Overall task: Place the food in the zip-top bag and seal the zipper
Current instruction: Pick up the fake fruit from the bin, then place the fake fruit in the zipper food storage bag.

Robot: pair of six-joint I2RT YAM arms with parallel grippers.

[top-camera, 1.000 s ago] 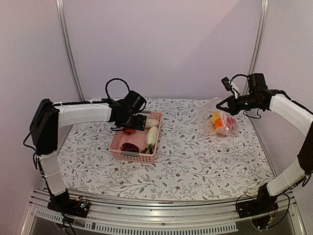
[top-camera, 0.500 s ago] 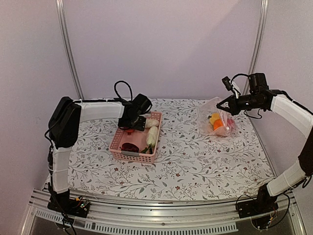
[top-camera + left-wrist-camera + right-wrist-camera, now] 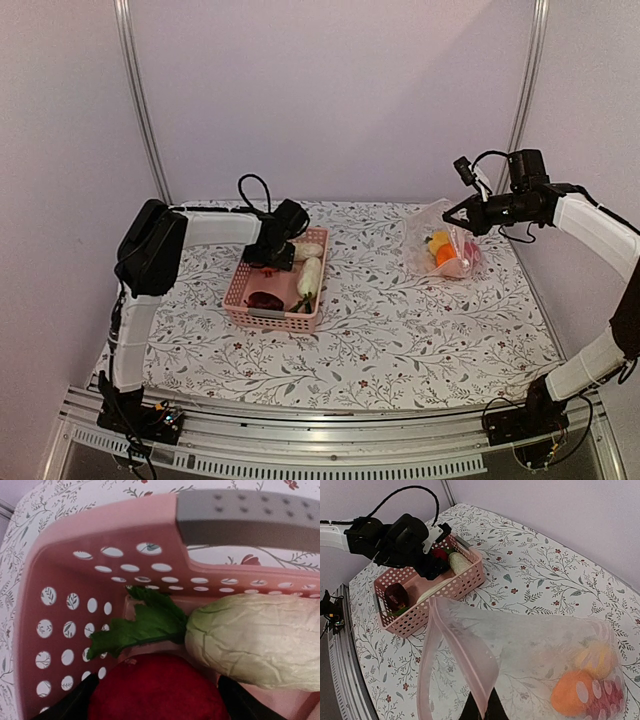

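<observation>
- The left hand (image 3: 266, 258) is reaching down into the pink basket (image 3: 272, 320), left of centre in the top view.
- Its fingers (image 3: 75, 706) are standing released and spread wide, one on each side of a red piece (image 3: 157, 692) of the food. I cannot tell whether they are touching it.
- In the left wrist view, a long white radish-like piece (image 3: 255, 640) is lying just beside the red piece, to its upper right. Its green leaves (image 3: 140, 627) are pointing toward the basket's perforated wall.
- A dark maroon piece (image 3: 264, 299) is sitting at the lower end of the basket in the top view, and a second white piece (image 3: 309, 249) is lying along the right side.
- The right hand (image 3: 450, 213) is clenching the mouth edge of the zip-top bag (image 3: 420, 245), pinching the zipper (image 3: 465, 655) and holding it lifted at the upper right of the top view.
- The bag's lower part is resting on the floral bench (image 3: 400, 330), well apart from the basket.
- A yellow lemon (image 3: 592, 657), an orange (image 3: 574, 692) and a second red piece (image 3: 609, 699) are sitting bunched together inside the bag, at the lower right of the right wrist view.
- The zipper is hanging unsealed, its pink strip looping open.
</observation>
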